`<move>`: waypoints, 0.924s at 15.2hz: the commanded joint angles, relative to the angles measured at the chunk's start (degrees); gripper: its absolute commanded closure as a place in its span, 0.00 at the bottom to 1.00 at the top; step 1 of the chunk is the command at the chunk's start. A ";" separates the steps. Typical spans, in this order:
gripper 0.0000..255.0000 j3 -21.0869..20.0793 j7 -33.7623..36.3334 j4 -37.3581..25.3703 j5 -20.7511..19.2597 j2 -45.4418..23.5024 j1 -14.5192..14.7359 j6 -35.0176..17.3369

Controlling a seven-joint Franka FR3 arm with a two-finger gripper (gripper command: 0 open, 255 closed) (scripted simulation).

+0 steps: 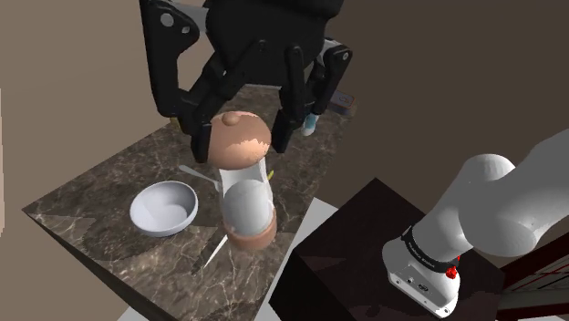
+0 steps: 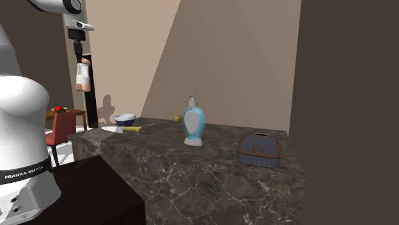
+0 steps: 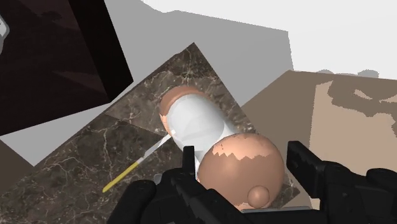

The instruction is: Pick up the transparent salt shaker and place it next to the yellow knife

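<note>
walls: tan, brown | counter: dark marble | chair: red | floor: pale grey

The salt shaker is showing a milky white body between coppery tan caps. The counter is running dark brown with pale veins. At the shaker's nine o'clock in the shoulder view, the bowl is looking pale blue-grey. The knife is showing a yellow handle and a white blade.

The dark brown counter looks like polished marble with pale veins. The cylindrical salt shaker has a smooth whitish body and matt tan end caps. The round grey bowl looks smooth, faintly glossy.
</note>
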State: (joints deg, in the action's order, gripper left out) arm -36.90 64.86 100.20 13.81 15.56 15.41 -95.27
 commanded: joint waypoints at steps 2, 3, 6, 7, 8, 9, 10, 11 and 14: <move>1.00 -0.71 0.54 1.83 0.05 -0.11 0.24 -2.10; 1.00 -0.70 0.37 2.80 0.21 0.13 0.30 -2.86; 1.00 -0.73 -0.09 5.60 0.65 0.73 0.48 -5.12; 1.00 -0.75 -0.23 6.51 0.79 0.90 0.54 -5.87; 1.00 -0.78 -0.37 7.40 0.92 1.05 0.60 -6.62; 1.00 -0.82 -0.50 8.28 1.04 1.18 0.65 -7.38; 1.00 -0.87 -0.62 9.14 1.16 1.30 0.71 -8.13; 1.00 -0.92 -0.74 9.99 1.27 1.41 0.76 -8.88; 1.00 -1.13 -1.07 12.46 1.58 1.63 0.92 -11.14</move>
State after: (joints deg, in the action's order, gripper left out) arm -37.90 63.81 111.98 15.33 17.20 16.28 -105.68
